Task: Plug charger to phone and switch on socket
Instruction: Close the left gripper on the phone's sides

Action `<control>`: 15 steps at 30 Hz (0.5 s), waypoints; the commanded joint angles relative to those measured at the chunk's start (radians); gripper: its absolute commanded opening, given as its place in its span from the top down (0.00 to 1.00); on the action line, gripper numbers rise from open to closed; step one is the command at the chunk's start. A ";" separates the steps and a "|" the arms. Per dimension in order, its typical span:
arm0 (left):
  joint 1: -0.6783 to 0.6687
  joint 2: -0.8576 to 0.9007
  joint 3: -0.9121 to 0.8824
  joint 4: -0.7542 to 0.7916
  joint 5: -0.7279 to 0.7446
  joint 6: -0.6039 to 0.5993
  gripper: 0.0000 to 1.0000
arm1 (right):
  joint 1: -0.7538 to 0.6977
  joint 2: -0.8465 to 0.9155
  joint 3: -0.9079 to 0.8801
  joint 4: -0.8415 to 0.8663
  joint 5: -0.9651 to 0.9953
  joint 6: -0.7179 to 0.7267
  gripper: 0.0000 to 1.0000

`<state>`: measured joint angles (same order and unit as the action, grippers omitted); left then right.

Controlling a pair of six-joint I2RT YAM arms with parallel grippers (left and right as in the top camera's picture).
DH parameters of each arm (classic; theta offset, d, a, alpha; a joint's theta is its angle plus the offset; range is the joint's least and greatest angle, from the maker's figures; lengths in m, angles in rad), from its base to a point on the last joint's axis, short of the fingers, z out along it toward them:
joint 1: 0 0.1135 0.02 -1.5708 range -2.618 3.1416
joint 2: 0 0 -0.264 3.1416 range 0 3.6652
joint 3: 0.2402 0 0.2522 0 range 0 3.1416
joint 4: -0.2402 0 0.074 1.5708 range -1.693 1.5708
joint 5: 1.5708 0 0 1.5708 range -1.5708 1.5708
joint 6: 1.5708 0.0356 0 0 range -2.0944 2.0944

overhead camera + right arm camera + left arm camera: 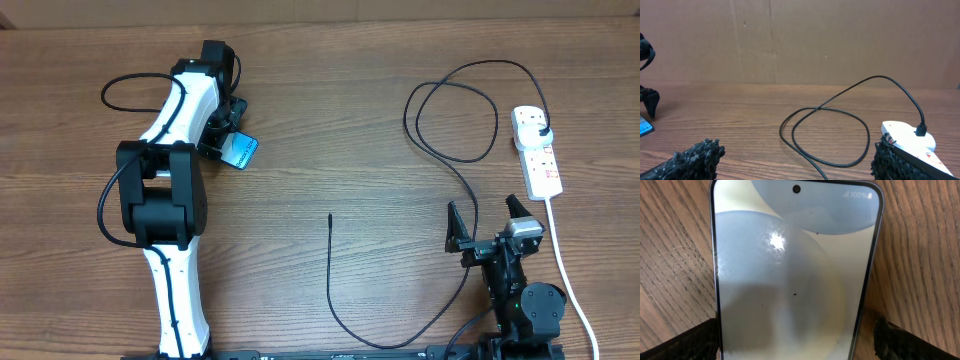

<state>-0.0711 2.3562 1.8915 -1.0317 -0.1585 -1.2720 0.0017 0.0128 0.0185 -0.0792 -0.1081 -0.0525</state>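
Observation:
The phone (243, 152) lies on the table at the left and fills the left wrist view (790, 270), its screen light blue-white. My left gripper (225, 138) is low over it, open, one finger on each side of the phone's lower end (795, 345); the right finger stands a little off the edge. The charger cable's tip (330, 217) lies free mid-table. The cable runs down, round to the right, loops (825, 130), and its black plug (541, 131) sits in the white socket strip (538, 160). My right gripper (488, 224) is open and empty near the front right (795, 160).
The strip's thick white cord (566, 275) runs toward the front right edge beside my right arm. A brown cardboard wall (800, 40) stands behind the table. The strip's end (905, 140) lies just beyond my right finger.

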 commanded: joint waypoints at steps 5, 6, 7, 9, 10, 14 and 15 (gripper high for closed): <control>0.005 0.077 -0.029 0.013 0.002 0.023 0.00 | 0.005 -0.010 -0.011 0.004 -0.004 0.000 0.00; 0.005 0.077 -0.032 0.018 0.002 0.023 0.00 | 0.005 -0.010 -0.011 0.004 -0.004 0.000 0.00; 0.005 0.077 -0.034 0.022 0.002 0.023 0.00 | 0.005 -0.010 -0.011 0.004 -0.004 0.000 0.00; 0.005 0.077 -0.042 0.032 0.002 0.023 0.00 | 0.005 -0.010 -0.011 0.004 -0.005 0.000 0.00; 0.005 0.077 -0.044 0.035 0.002 0.023 0.00 | 0.005 -0.010 -0.011 0.004 -0.004 0.000 0.00; 0.005 0.077 -0.056 0.035 0.003 0.024 0.00 | 0.005 -0.010 -0.011 0.004 -0.004 0.000 0.00; 0.003 0.077 -0.060 0.034 0.003 0.024 0.00 | 0.005 -0.010 -0.011 0.004 -0.004 0.000 0.00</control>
<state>-0.0711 2.3562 1.8858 -1.0199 -0.1669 -1.2716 0.0017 0.0128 0.0185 -0.0784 -0.1078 -0.0521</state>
